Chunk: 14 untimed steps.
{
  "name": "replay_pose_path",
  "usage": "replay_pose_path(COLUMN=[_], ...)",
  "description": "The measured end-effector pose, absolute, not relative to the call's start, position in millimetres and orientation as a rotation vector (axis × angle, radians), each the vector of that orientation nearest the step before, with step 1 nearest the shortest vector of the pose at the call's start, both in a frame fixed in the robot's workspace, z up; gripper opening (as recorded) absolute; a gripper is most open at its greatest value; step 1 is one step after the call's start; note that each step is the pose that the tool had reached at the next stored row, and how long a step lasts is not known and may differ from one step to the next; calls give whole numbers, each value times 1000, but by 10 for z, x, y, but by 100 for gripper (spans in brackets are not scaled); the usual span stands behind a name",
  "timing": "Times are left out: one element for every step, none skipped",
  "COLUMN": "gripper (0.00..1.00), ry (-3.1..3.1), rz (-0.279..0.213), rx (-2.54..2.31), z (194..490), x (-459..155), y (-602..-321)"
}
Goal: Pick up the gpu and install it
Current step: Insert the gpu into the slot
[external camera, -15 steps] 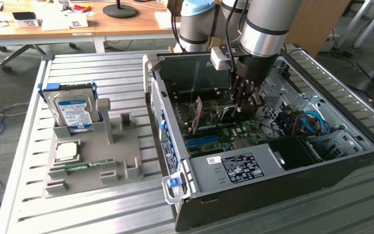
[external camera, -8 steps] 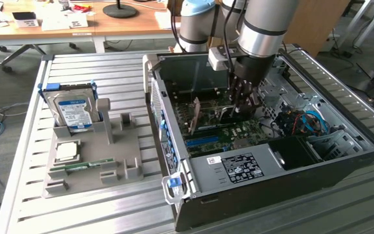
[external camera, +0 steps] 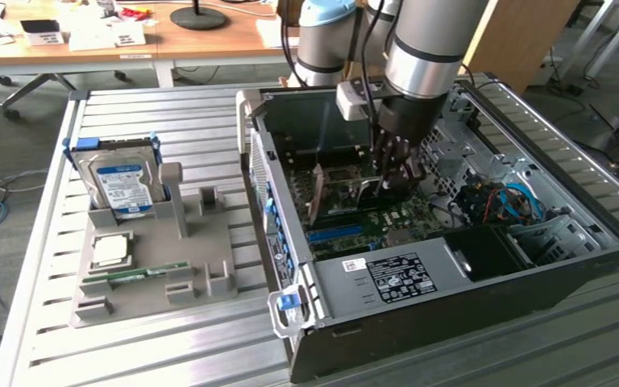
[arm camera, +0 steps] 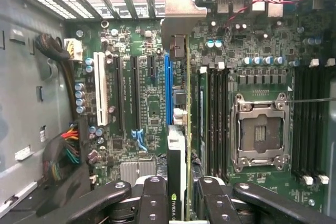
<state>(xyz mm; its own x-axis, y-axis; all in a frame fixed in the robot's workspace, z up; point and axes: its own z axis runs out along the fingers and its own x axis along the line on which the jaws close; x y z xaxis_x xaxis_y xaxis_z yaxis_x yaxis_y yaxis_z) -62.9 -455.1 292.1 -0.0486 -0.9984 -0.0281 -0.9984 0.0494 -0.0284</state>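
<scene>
- I see a slatted metal table [external camera: 148,113].
- Near its edge on the exterior view's left: a gray fixture [external camera: 210,240] holding an upright hard drive [external camera: 125,185] and a flat RAM stick [external camera: 138,275].
- Beside the fixture: an open computer case [external camera: 450,314] with a motherboard [arm camera: 142,77] and an empty CPU socket [arm camera: 260,132].

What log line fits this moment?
jaws: shut on gpu | gpu: edge-on inside PC case, over motherboard, beside blue slot | seated: cannot tell

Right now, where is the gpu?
Near the exterior view's centre, the gpu stands on edge inside the open computer case, held by the gripper over the motherboard.
</scene>
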Motion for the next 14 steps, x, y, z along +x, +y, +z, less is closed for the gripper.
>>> replay_pose_path(gripper=[27,27,27,27,27,27,27,27,27,27,27,27,27,27], ry=[2246,2246,2247,2246,2246,2247,2246,2246,2246,2247,2246,2247,2247,2247], rz=[-2,-2,-2,-2,-2,-2,-2,-2,-2,-2,-2,-2,-2,-2], rx=[-2139,-2139,-2138,-2138,-2138,-2139,-2139,-2139,-2139,-2139,-2139,-2139,-2139,-2139], z=[2908,2895,2885,2880,2874,2867,2860,2852,2845,2838,2831,2829,2829,2829], x=[-632,-636,-639,-641,-645,-655,-666,-680,-692,-704,-714,-716,-716,-716], y=[-4554,-4556,-4556,-4556,-4556,-4556,-4556,-4556,-4556,-4556,-4556,-4557,-4557,-4557])
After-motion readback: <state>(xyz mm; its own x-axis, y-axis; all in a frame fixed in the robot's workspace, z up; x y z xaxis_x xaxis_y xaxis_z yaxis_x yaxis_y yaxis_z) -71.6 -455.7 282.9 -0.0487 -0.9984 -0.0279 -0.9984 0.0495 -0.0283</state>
